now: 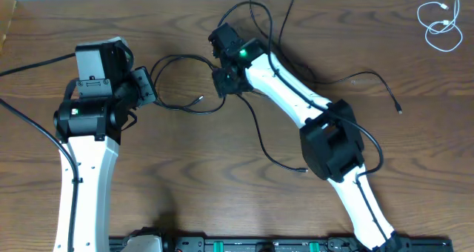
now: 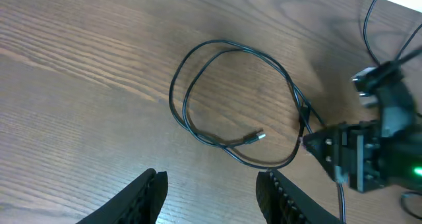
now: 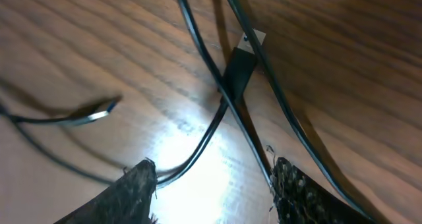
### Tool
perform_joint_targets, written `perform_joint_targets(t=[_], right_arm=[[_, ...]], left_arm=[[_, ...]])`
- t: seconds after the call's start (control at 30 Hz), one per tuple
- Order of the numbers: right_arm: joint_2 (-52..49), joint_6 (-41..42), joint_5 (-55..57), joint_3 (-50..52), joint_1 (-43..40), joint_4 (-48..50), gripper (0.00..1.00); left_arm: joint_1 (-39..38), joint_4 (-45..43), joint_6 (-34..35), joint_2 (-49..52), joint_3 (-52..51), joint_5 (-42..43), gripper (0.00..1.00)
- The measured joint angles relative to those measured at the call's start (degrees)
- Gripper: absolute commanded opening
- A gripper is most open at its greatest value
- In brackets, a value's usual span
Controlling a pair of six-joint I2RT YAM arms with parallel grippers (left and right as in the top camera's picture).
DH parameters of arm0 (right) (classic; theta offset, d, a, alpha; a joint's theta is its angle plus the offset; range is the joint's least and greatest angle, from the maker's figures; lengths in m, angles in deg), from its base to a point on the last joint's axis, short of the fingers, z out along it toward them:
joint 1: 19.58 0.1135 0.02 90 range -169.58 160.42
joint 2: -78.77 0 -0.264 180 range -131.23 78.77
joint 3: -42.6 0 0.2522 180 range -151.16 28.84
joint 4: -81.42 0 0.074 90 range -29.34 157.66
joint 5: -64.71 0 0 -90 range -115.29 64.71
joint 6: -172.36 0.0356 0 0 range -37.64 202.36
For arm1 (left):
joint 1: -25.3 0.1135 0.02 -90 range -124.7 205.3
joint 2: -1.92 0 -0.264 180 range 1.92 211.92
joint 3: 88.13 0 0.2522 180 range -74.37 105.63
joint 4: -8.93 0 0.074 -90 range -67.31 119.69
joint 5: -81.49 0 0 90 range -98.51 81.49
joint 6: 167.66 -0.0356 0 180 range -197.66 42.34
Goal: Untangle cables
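The black cable (image 1: pixel 178 58) lies in a double loop on the table between my two grippers, with one plug (image 1: pixel 201 100) lying inside the loop. Its strands run on to ends at the centre (image 1: pixel 303 170) and right (image 1: pixel 400 111). The left gripper (image 1: pixel 146 87) is open and empty, just left of the loop (image 2: pixel 231 49); its jaws (image 2: pixel 211 191) are high above the table. The right gripper (image 1: pixel 226 81) is low over the loop's right side. Its jaws (image 3: pixel 214 184) are open, with black strands (image 3: pixel 217 118) crossing between them. The white cable (image 1: pixel 441 22) lies coiled at the far right, apart.
Thin strands of black cable run off the far edge behind the right arm, and a thicker black robot wire trails left from the left arm. The right gripper shows in the left wrist view (image 2: pixel 369 155). A black connector (image 3: pixel 241 66) lies ahead of the right jaws.
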Motion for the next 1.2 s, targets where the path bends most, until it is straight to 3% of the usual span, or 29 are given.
perform_joint_targets(t=[0.57,0.87,1.07,1.2], right_arm=[[-3.0,0.0,8.2,0.0,2.5,3.5,0.52],[-4.0,0.4,10.2,0.0,3.5,3.7,0.45],[-4.0,3.5,11.0,-0.1,4.1,1.6,0.37],[-4.0,8.8,11.3,-0.7,5.1,-2.8,0.37]], left_arm=[[0.0,0.1,0.0,0.0,0.0,0.0,0.49],[0.0,0.9,0.0,0.0,0.0,0.0,0.49],[0.0,1.2,0.0,0.0,0.0,0.0,0.49],[0.0,1.2,0.0,0.0,0.0,0.0,0.49]])
